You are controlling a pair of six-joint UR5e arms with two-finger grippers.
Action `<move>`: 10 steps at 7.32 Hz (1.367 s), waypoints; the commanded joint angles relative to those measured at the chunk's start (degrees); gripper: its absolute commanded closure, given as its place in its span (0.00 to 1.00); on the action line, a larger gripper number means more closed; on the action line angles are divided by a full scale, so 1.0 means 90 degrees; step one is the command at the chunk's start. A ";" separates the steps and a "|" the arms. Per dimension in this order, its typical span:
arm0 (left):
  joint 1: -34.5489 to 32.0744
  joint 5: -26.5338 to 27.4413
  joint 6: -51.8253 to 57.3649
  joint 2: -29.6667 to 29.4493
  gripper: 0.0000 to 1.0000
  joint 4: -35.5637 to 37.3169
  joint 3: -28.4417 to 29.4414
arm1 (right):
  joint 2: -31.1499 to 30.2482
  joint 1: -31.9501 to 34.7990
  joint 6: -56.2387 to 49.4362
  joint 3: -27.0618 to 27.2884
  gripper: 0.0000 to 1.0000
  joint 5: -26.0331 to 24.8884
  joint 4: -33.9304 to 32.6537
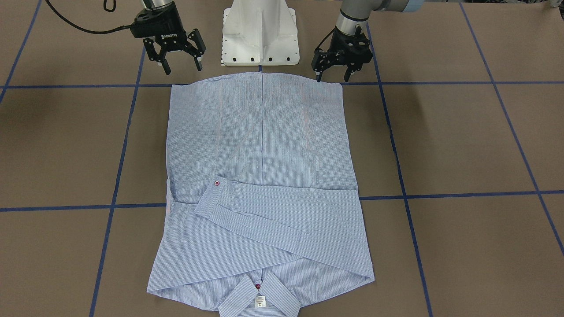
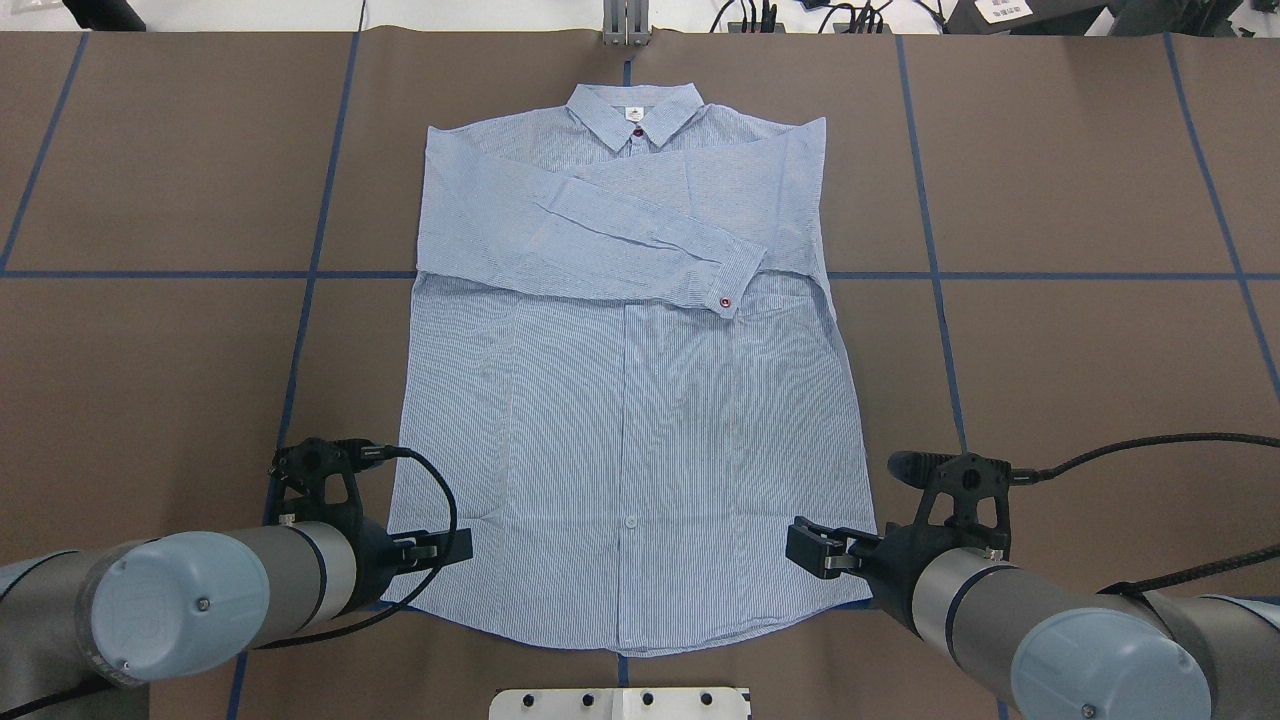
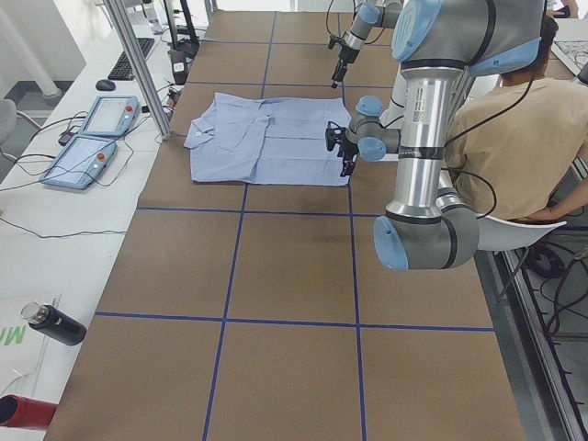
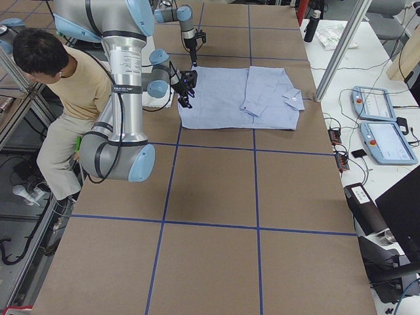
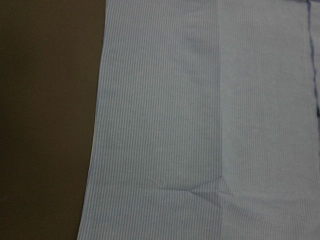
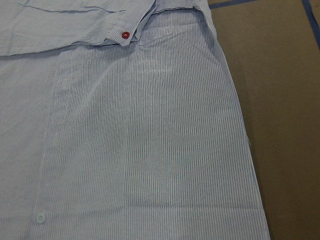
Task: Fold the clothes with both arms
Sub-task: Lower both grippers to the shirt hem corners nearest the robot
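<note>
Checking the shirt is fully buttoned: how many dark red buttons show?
2. One sits at the collar, above the white label. The other is on the cuff of the sleeve folded across the shirt. Others may be hidden under that sleeve.

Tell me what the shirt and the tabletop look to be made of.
Shirt: thin woven cloth, probably cotton, matte; it lies flat with soft creases and fine stripes. Tabletop: matte brown sheet, possibly paper or board, marked with blue tape lines; no glare shows.
</note>
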 commanded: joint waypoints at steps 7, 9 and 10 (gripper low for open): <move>0.0092 0.0031 -0.0003 0.0005 0.51 0.0014 0.0311 | 0.0009 -0.0068 0.0009 -0.0003 0.00 -0.0127 -0.0009; 0.0092 0.0031 -0.0003 0.0005 0.58 0.0014 0.0321 | -0.0001 -0.0088 0.0000 -0.0003 0.00 -0.0127 0.0000; 0.0102 0.0031 -0.0003 0.0005 0.63 0.0014 0.0340 | 0.0009 -0.0088 0.0009 -0.0003 0.00 -0.0127 0.0000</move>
